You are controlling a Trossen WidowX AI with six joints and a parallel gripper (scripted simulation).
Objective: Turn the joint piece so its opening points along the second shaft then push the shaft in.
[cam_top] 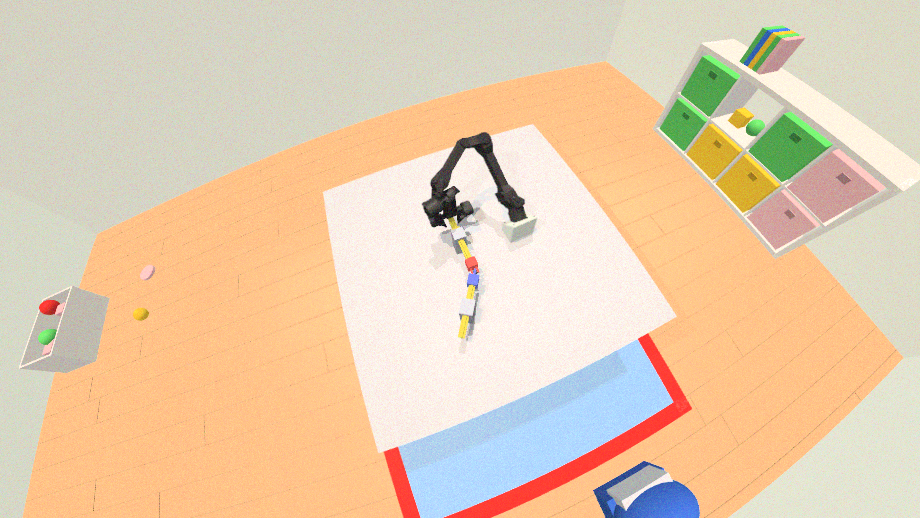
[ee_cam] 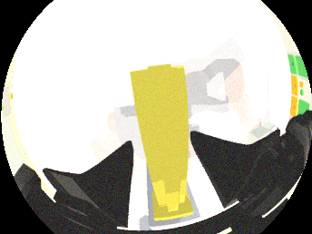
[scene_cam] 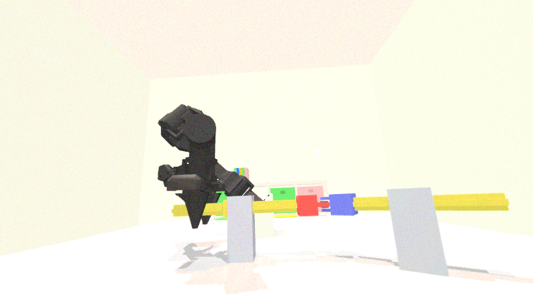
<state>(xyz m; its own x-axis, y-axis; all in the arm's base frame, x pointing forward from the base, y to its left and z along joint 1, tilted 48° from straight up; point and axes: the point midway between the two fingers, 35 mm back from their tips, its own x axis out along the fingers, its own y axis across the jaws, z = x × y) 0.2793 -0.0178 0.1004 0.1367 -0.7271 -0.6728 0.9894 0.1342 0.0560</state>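
The red joint piece (cam_top: 471, 263) (scene_cam: 306, 205) is hinged to the blue piece (cam_top: 473, 279) (scene_cam: 342, 204) on the fixed yellow shaft (cam_top: 463, 326) (scene_cam: 470, 201), held by a grey block (cam_top: 467, 306) (scene_cam: 417, 230). The second yellow shaft (cam_top: 465, 249) (scene_cam: 274, 205) (ee_cam: 160, 104) passes through its own grey block (cam_top: 458, 234) (scene_cam: 240, 230) and meets the red piece's open side with no gap visible; its end inside is hidden. The shaft's collar (scene_cam: 225, 208) sits against that block. My gripper (scene_cam: 200, 225) (ee_cam: 161, 138) is open, its fingers on either side of the shaft's outer end, with space beside it in the wrist view.
The arm's pale base (cam_top: 520, 228) stands on the white table (cam_top: 386, 360) beside the second block. A blue and red mat (cam_top: 540, 444), a cubby shelf (cam_top: 759, 148), a toy bin (cam_top: 83, 331) and a blue chair (cam_top: 663, 501) stand beyond the table.
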